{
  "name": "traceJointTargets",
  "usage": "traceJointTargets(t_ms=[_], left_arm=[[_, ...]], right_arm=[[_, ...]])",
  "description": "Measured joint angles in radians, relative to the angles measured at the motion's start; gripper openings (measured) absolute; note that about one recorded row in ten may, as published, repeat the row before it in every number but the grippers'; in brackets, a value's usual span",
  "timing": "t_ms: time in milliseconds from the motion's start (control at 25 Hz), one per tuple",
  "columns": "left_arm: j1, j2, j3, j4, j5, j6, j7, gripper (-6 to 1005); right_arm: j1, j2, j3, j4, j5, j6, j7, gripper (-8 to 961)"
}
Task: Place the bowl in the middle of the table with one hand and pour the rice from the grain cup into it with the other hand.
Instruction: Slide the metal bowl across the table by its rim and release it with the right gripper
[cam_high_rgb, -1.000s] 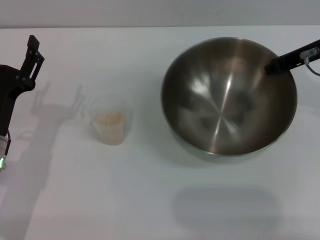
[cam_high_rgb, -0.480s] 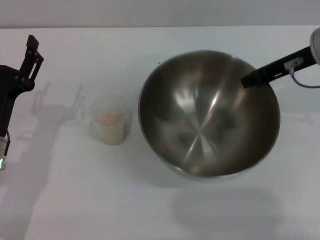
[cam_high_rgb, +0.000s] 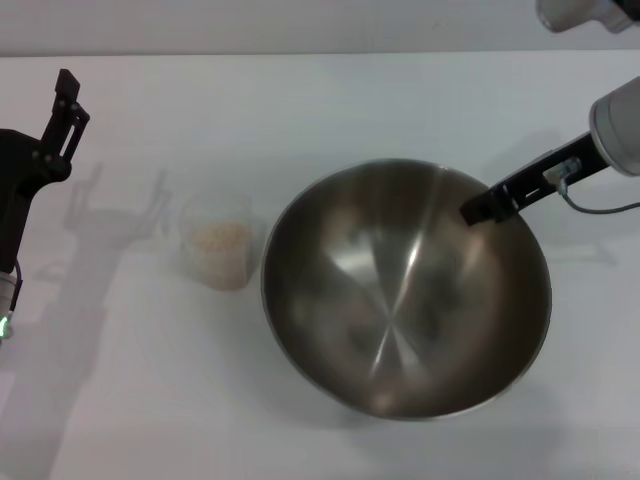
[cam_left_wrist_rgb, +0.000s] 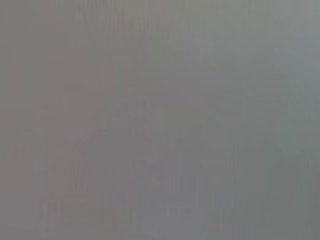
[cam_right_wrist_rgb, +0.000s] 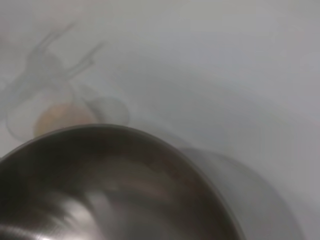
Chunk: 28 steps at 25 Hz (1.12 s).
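Observation:
The steel bowl (cam_high_rgb: 400, 300) hangs tilted at the table's middle right. My right gripper (cam_high_rgb: 472, 213) is shut on its far right rim. The bowl's left edge comes close to the grain cup (cam_high_rgb: 218, 245), which stands upright on the white table (cam_high_rgb: 300, 100) with rice (cam_high_rgb: 220, 237) in its lower part. The right wrist view shows the bowl's inside (cam_right_wrist_rgb: 110, 190) with the cup (cam_right_wrist_rgb: 60, 117) beyond its rim. My left gripper (cam_high_rgb: 66, 105) stays at the far left edge, fingers pointing away from me and open, well clear of the cup. The left wrist view is plain grey.
The table's far edge (cam_high_rgb: 320, 53) runs across the back. Bare white tabletop lies in front of the cup (cam_high_rgb: 150, 400) and behind the bowl (cam_high_rgb: 380, 110). A further part of the right arm (cam_high_rgb: 585, 12) shows at the top right.
My right gripper has carried the bowl leftward and nearer to me, from the far right toward the middle. The cup and the left arm have not moved.

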Motion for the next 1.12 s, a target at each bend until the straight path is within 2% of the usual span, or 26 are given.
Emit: traceJointTargets(t_ms=[760, 1120], left_arm=[[0.001, 0.0, 0.003, 0.0, 0.0, 0.001, 0.0, 765], [0.001, 0.0, 0.003, 0.0, 0.0, 0.002, 0.0, 762]], right_arm=[[0.062, 0.001, -0.034, 0.161, 0.003, -0.058, -0.011, 10], [0.084, 0.003, -0.052, 0.192, 0.005, -0.061, -0.011, 9]])
